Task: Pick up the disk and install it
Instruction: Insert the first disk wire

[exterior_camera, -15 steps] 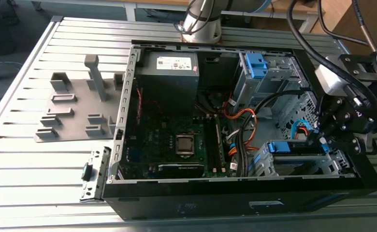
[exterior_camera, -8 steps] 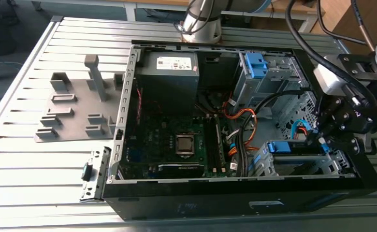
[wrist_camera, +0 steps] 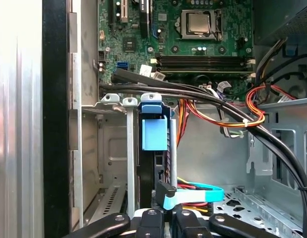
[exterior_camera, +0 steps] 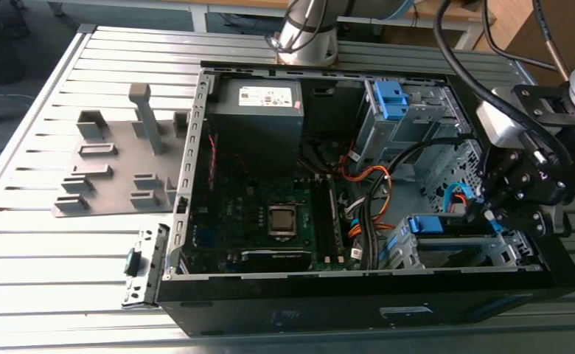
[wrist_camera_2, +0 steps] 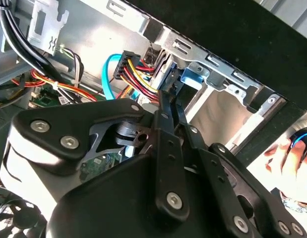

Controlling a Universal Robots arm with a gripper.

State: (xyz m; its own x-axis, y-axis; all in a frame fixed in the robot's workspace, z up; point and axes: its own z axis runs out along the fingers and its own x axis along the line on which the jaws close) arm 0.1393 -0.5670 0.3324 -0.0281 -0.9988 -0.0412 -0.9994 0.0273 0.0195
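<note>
The disk point(wrist_camera: 154, 130) stands on edge inside the case's metal drive cage point(wrist_camera: 106, 148), its blue carrier frame facing me in the first wrist view. In the exterior view its blue frame point(exterior_camera: 426, 224) shows in the cage at the case's near corner, on the exterior view's right. My gripper point(exterior_camera: 476, 214) hangs over that cage. In the second wrist view my gripper point(wrist_camera_2: 169, 95) is shut, and its black fingers point(wrist_camera_2: 165, 148) come together with their tips by a black cable connector.
The open computer case point(exterior_camera: 366, 310) lies on a slatted metal table. Orange, yellow and black cables point(wrist_camera: 242, 116) run beside the cage. A grey power supply point(exterior_camera: 258, 110), a motherboard point(exterior_camera: 267, 214), a second blue bracket point(exterior_camera: 391, 99) and a grey fixture plate point(exterior_camera: 120, 169) are nearby. A hand point(wrist_camera_2: 292, 153) is beyond the case.
</note>
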